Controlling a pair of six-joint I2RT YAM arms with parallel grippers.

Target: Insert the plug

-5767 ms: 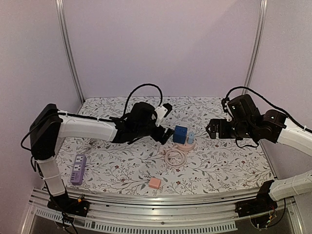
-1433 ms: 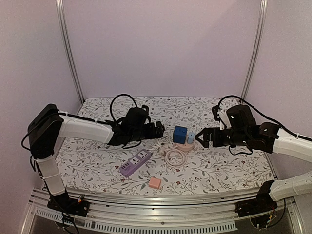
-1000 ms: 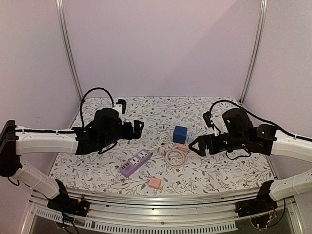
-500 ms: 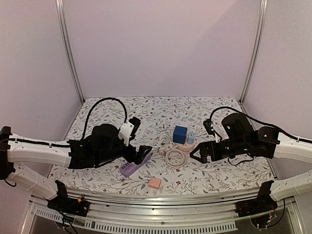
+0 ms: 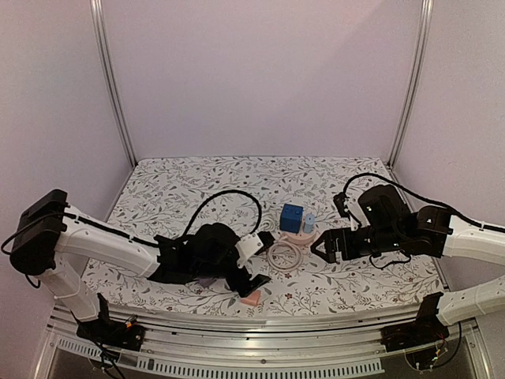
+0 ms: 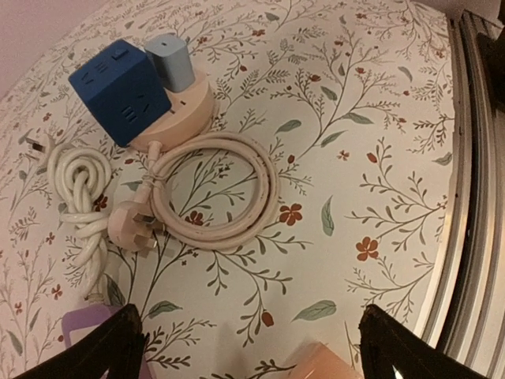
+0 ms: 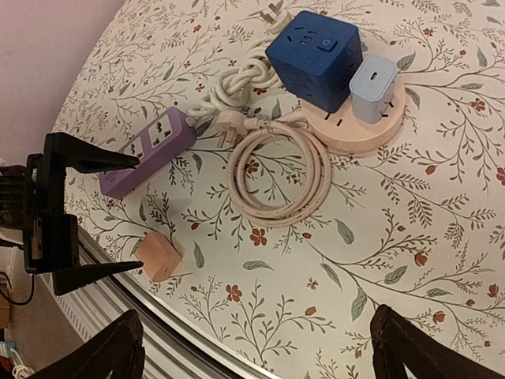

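top external view shows the floral table cloth (image 5: 158, 189) with both arms reaching in over it, the left arm (image 5: 110, 245) stretched low along the near edge and the right arm (image 5: 442, 233) coming in from the right side. the left gripper (image 6: 248, 312) has its claw spread wide with nothing between the fingers, hovering above the near part of the cloth; the right gripper (image 7: 254, 313) is equally spread and empty, hanging over the cloth just right of the cables. the purple power strip (image 7: 150, 150) lies flat near the left claw, its sockets bare as far as the right wrist view shows. further back sits a round pink socket base (image 6: 189, 110) carrying a blue cube socket (image 6: 118, 91) and a pale blue adapter (image 6: 173, 61). a coiled pink cable (image 6: 217, 189) lies just beside that base, and its plug (image 6: 130, 225) rests on the cloth at the coil's edge, pushed into nothing. a bundled white cable (image 6: 79, 189) lies next to it. a small pink cube (image 7: 160, 257) sits close to the near edge, by the left claw. by my reading the task has barely begun: no plug is gripped or seated, so picking one up, lining it with a socket and pressing it home all remain.
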